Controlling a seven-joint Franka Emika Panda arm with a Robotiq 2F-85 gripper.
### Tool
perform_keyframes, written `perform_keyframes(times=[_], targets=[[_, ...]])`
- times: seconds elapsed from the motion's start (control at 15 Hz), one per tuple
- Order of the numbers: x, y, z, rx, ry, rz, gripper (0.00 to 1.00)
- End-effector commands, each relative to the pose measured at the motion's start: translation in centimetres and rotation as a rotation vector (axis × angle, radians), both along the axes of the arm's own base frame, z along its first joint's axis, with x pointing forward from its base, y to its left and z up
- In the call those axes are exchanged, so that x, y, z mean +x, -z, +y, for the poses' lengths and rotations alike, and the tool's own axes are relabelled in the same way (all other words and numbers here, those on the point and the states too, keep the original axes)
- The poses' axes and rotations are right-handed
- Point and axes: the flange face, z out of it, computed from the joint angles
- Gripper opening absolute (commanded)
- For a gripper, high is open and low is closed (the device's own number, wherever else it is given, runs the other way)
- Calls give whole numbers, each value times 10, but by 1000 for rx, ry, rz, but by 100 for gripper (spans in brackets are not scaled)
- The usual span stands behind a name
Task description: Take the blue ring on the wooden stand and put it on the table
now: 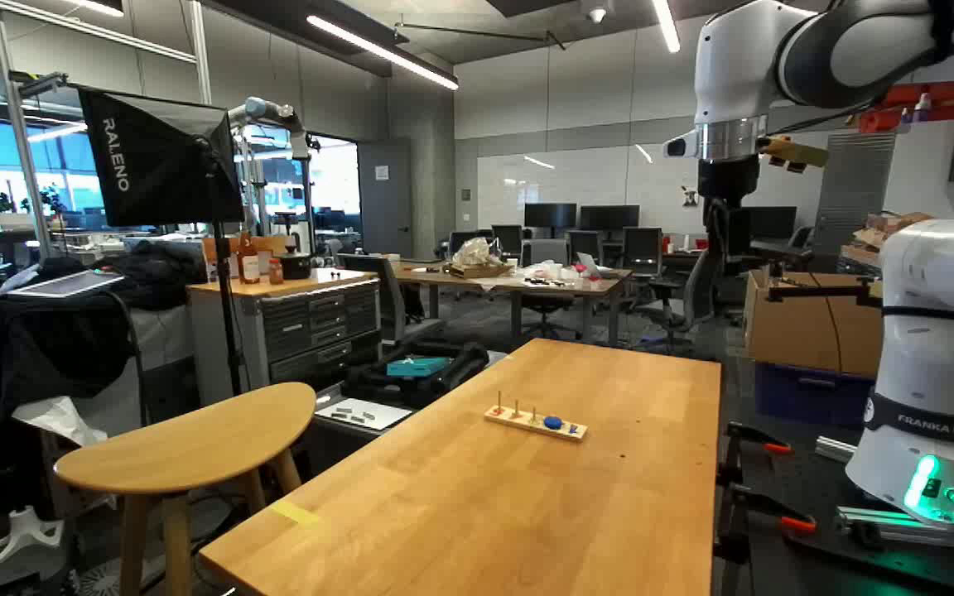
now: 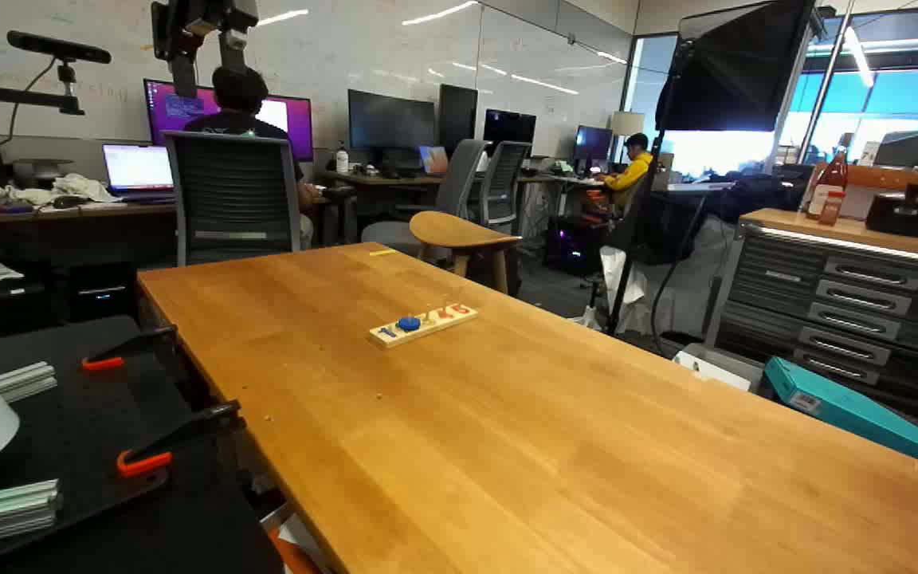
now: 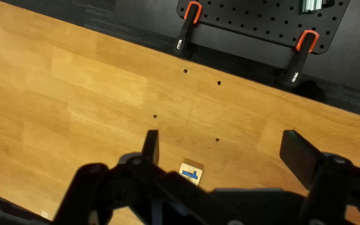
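Observation:
The blue ring (image 1: 553, 422) sits low on a peg near one end of the wooden stand (image 1: 524, 424). Ring (image 2: 409, 323) and stand (image 2: 437, 325) show in both exterior views. The stand is a light strip with several thin pegs, lying on the long wooden table (image 1: 444, 497). In the wrist view the stand's end with a blue "1" (image 3: 190, 167) shows; the ring is hidden behind the gripper. My gripper (image 3: 221, 132) is open and empty, its fingers wide apart. It hangs high above the table, pointing down, also seen in an exterior view (image 2: 209, 80).
Black clamps with orange tips (image 3: 302, 56) grip the table's edge on the robot's side. A rounded wooden stool (image 1: 195, 439) stands beyond the far side. A softbox lamp (image 1: 162, 161) and a drawer cabinet (image 1: 303, 319) stand farther off.

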Motion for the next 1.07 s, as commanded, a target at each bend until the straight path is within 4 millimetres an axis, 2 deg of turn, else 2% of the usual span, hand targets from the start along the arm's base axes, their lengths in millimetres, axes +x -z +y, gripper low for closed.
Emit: perform_keyframes(times=[0.0,0.4,0.6,0.67,1.0], targets=[[0,-1,0,0,0,-1,100],[5,1,2,-1,0,-15,100],[41,20,-5,63,53,4,100],[62,31,-10,99,91,8,100],[137,74,-32,266,249,-17,100]])
